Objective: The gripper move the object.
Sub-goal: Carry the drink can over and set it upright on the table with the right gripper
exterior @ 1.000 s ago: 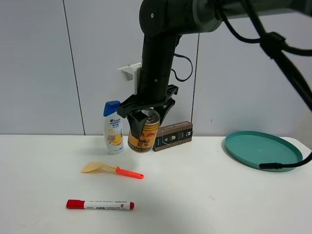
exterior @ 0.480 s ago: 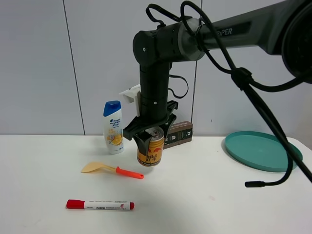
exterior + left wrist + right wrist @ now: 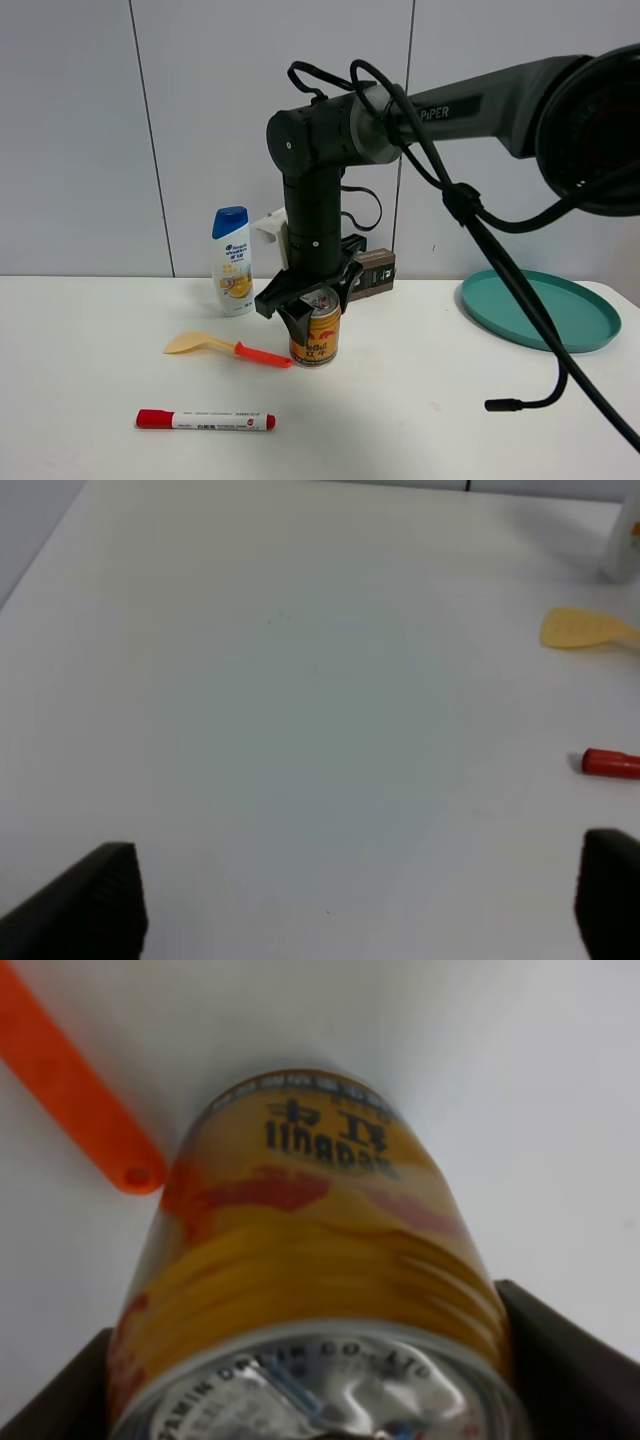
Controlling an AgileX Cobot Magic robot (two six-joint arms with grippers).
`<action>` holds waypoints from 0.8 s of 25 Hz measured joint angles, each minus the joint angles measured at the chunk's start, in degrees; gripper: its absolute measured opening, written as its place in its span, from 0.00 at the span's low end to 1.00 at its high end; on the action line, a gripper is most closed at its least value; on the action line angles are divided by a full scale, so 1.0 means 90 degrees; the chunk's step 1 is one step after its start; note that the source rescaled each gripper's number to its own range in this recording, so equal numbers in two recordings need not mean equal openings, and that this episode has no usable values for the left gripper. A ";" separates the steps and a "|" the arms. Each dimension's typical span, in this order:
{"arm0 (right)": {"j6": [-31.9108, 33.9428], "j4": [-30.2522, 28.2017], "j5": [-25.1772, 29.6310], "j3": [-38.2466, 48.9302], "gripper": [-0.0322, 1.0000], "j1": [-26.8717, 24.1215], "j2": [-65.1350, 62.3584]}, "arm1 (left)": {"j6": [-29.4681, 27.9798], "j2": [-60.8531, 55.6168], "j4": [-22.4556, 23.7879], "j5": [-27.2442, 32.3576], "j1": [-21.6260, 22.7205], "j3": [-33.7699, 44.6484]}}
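Right forearm point(image 3: 312, 215) hangs vertical, right fingers point(image 3: 296, 318) clamped on the gold can point(image 3: 320, 340); left fingers point(image 3: 100, 905) spread apart

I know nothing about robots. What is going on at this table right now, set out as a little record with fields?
right gripper: shut on the gold can, gripping near its top
gold can: upright, at or just above the table, next to the spoon handle's end
left gripper: open, holding nothing
behind the can: shampoo bottle, dark box
front of table: red marker
right side: teal plate, nothing on it
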 joint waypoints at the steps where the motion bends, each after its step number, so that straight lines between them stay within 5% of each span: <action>1: 0.0000 0.0000 0.0000 0.0000 0.03 -0.0022 0.0000 | 0.0000 0.0000 0.0000 0.0000 0.0000 0.0000; 20: 0.0204 0.0337 -0.0008 0.0000 0.03 -0.0419 0.0000 | 0.0000 0.0000 0.0000 0.0000 0.0000 0.0000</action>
